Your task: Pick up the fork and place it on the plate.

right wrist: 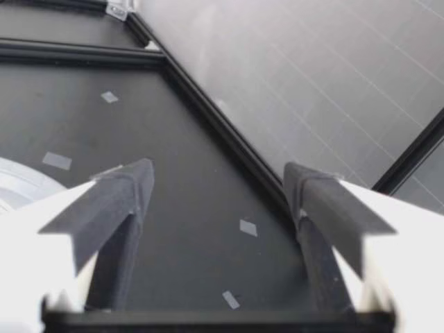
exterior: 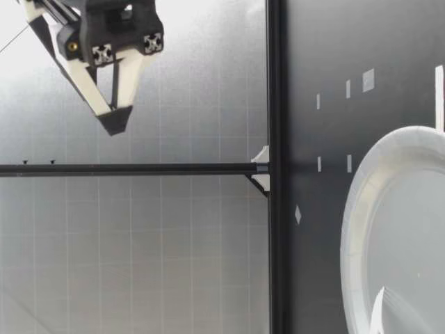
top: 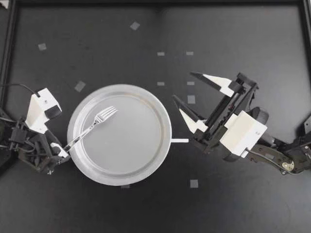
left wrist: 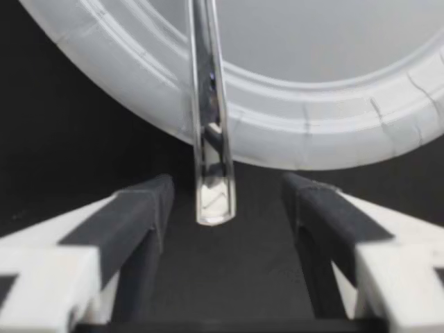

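Note:
A silver fork lies with its tines on the round white plate, and its handle crosses the rim toward my left gripper. In the left wrist view the fork's handle ends between the fingers of the left gripper. The fingers stand apart on either side of the handle without touching it, and the plate's rim lies just ahead. My right gripper is open beside the plate's right side. The right gripper has nothing between its fingers. In the low view a gripper hangs high above the table, and the plate lies near that camera.
Small grey tape marks dot the black table. A short white strip lies against the plate's right edge. A black frame rail borders the table at the left and back.

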